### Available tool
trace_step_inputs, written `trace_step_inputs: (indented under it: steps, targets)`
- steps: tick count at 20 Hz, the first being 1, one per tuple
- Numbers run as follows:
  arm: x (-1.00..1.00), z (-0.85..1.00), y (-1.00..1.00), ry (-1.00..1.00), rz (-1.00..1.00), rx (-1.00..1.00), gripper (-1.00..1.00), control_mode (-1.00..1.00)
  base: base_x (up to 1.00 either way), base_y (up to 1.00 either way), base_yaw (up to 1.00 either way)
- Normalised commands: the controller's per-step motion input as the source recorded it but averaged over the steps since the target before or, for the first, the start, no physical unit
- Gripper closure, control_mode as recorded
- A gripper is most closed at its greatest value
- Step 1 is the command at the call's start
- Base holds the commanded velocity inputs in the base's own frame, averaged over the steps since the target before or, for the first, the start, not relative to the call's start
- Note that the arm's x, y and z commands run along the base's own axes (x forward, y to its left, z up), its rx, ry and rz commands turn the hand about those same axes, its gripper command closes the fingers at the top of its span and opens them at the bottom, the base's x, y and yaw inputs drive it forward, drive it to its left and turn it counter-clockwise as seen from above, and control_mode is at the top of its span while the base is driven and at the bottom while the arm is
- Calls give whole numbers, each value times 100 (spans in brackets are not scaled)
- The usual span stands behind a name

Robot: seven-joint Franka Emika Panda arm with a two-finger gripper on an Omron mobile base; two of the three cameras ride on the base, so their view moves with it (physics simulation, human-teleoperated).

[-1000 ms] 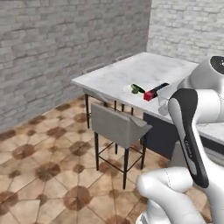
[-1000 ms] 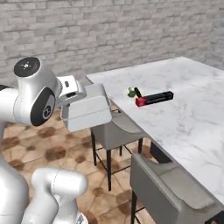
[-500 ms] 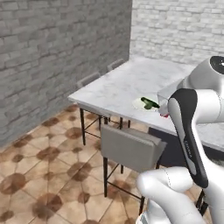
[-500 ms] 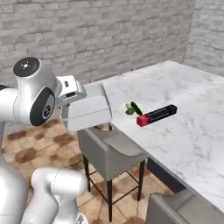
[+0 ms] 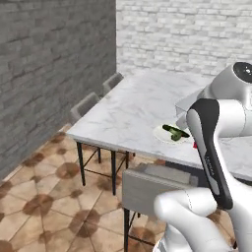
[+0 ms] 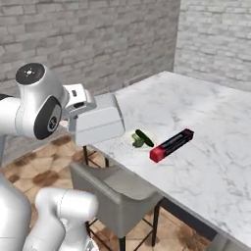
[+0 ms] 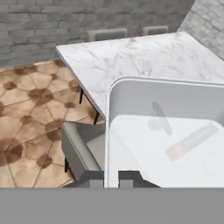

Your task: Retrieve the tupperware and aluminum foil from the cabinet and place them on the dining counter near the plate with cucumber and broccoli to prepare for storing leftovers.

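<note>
While the gripper [image 7: 111, 176] carried the tupperware [image 6: 98, 126] in the air, its two fingers were closed tight on the near rim of the box, and the box stood out in front of the hand, just beside the edge of the dining counter [image 6: 211, 127] and above a grey stool [image 6: 117, 193]. In the hand view the aluminum foil [image 7: 191, 141] and the plate showed faintly through the translucent plastic.

I judged the box to be light and rather stiff, but its smooth plastic looked slippery. A hold on one rim only leaves the far end free to swing or tip, so a slow and level move seemed wise. A hold nearer the middle of a long side would be more steady, if there was need to take it again.

On the counter the aluminum foil [image 6: 171, 145] already lay just beside the plate [image 6: 133, 141], and the cucumber [image 6: 144, 137] rested on the plate together with another green piece.

Compared with one second earlier, both base views had shifted as a whole, so the base had driven along. The counter, the plate and the foil appeared nearer and larger. The fingers had stayed closed on the box in the same way.
</note>
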Motion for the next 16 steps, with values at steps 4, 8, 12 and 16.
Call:
trace_step_inputs:
  steps: [4, 8, 12, 16]
  targets:
    - [0, 0, 0, 0, 0, 0, 100, 100, 100, 16, -46]
    - [0, 0, 0, 0, 0, 0, 100, 100, 100, 18, -51]
    - [0, 0, 0, 0, 0, 0, 100, 100, 100, 28, -53]
    - [0, 0, 0, 0, 0, 0, 100, 100, 99, 41, -54]
